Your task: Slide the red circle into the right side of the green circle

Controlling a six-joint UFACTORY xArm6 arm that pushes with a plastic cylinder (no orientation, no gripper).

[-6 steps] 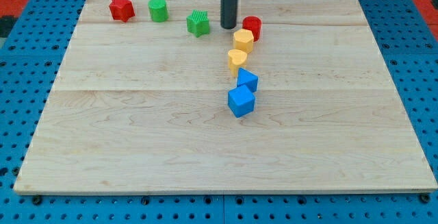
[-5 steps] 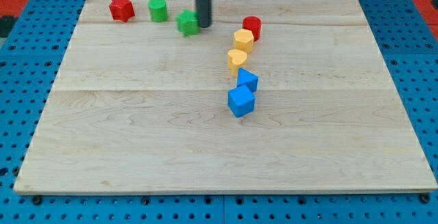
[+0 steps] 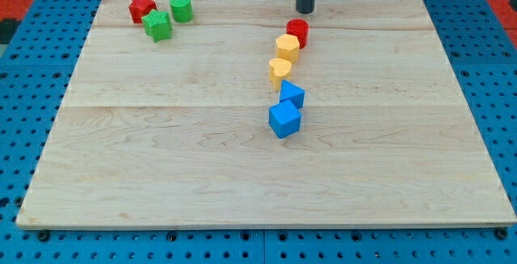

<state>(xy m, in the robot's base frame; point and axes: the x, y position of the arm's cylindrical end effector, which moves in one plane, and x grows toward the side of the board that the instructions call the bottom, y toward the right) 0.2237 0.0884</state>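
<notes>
My tip (image 3: 305, 10) just above the red circle (image 3: 297, 31); green circle (image 3: 181, 8) far toward the view's left.

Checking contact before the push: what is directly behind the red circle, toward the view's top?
Behind the red circle is bare board, then my tip, standing apart from it with a gap. Nothing is hidden there; the yellow block touches its near side.

A robotics lab bench: a wooden board (image 3: 242, 175) rests on a blue perforated mounting plate (image 3: 32, 94).
</notes>
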